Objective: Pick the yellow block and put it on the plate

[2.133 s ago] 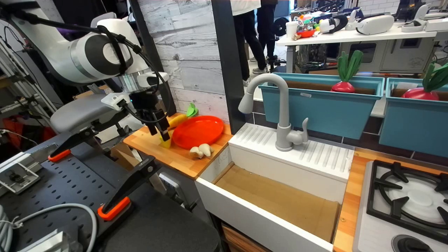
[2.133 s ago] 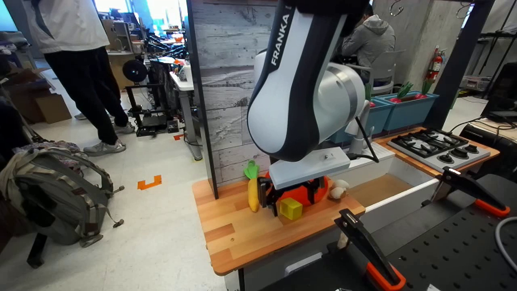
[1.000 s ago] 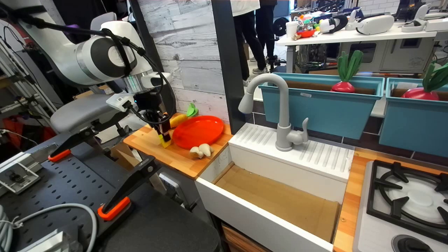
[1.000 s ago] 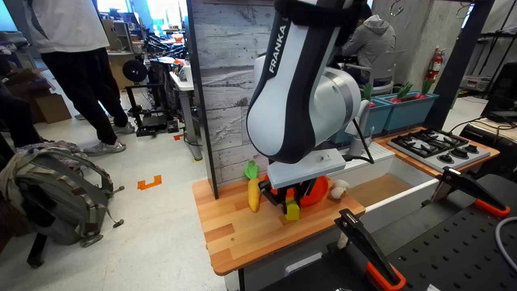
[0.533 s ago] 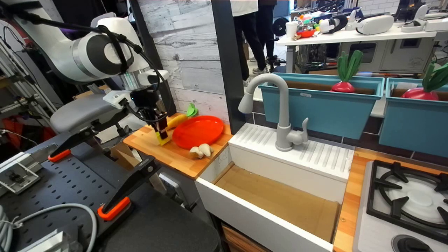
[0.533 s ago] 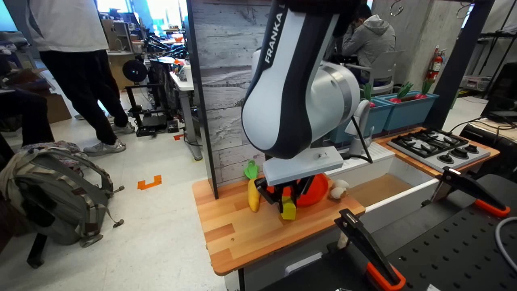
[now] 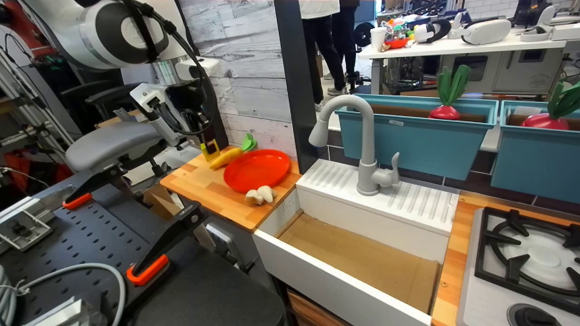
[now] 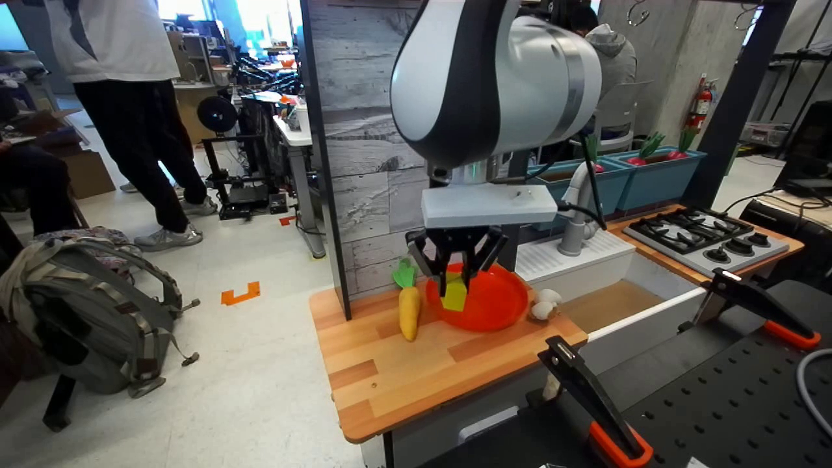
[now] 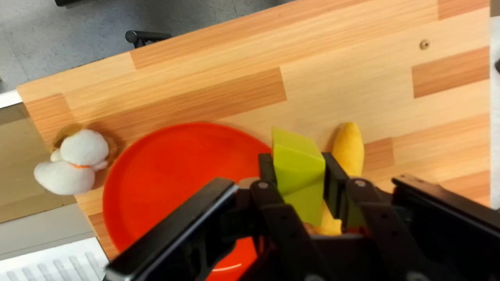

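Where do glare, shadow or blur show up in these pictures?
In the wrist view, a short white glint on the round red-orange plastic plate near the picture's bottom edge, a soft shadow beside the tapered orange-yellow toy carrot, and the black two-fingered gripper dark and somewhat blurred; in an exterior view, the blue-white background window washed out.

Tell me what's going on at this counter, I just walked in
A robot arm has the yellow block pinched in its gripper, up in the air over the wooden counter. The red-orange plate lies on that counter, with a yellow carrot-shaped toy beside it. The block is not on the plate yet; setting it there is probably next.
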{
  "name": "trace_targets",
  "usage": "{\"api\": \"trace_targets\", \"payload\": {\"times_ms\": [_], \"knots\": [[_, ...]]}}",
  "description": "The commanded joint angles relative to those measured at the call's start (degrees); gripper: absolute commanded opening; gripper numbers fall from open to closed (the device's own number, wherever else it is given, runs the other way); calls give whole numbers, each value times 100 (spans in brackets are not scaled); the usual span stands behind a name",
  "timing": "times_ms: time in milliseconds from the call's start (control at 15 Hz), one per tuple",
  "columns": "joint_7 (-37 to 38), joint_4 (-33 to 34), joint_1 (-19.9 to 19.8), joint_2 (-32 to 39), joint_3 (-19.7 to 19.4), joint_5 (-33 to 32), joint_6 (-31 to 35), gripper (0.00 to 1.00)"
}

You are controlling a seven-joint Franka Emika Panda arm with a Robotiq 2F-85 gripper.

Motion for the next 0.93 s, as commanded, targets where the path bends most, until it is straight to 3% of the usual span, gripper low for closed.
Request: {"api": "trace_targets", "payload": {"times_ms": [0,400,867], "knots": [[-344,-52,-517,-199,228,286,13,8],[-574,335,-963,52,252,404,-197,8],[-336,1017,-888,681,41,311,-572,8]]}}
